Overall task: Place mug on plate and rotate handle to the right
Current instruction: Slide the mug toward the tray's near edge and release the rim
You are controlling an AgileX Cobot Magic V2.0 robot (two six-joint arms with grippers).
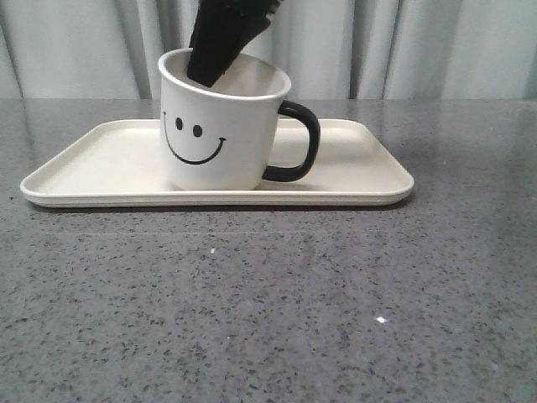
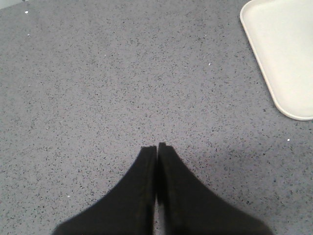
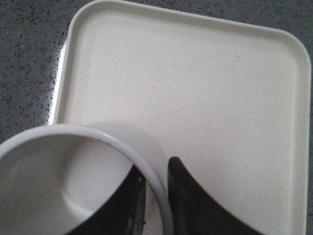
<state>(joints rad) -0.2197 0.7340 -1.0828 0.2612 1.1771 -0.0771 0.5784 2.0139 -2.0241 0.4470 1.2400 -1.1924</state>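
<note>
i see the white cylindrical mug with the black smiley face (image 1: 220,126) standing upright on the large flat cream-coloured rectangular plate with rounded corners and a low rim (image 1: 369,172), a little left of the plate's middle in the front view. the smiley faces the front camera. the glossy black c-shaped loop handle (image 1: 299,143) sticks out to the right side of the mug in that view.

the right gripper (image 3: 155,183) comes down from above onto the mug's rim. in the right wrist view one black finger (image 3: 122,205) sits inside the cup against the inner wall and the other lies outside, with the white rim running between them, so i log its jaws as narrow and clamped on the mug wall. in the front view the same black finger dips into the mug's mouth at a tilt.

the left gripper (image 2: 157,149) hangs over bare grey speckled stone desk (image 2: 107,73), its jaws pressed together with only a hairline gap, holding nothing. a corner of the plate shows off to one side of it, well apart from the fingertips.
</note>
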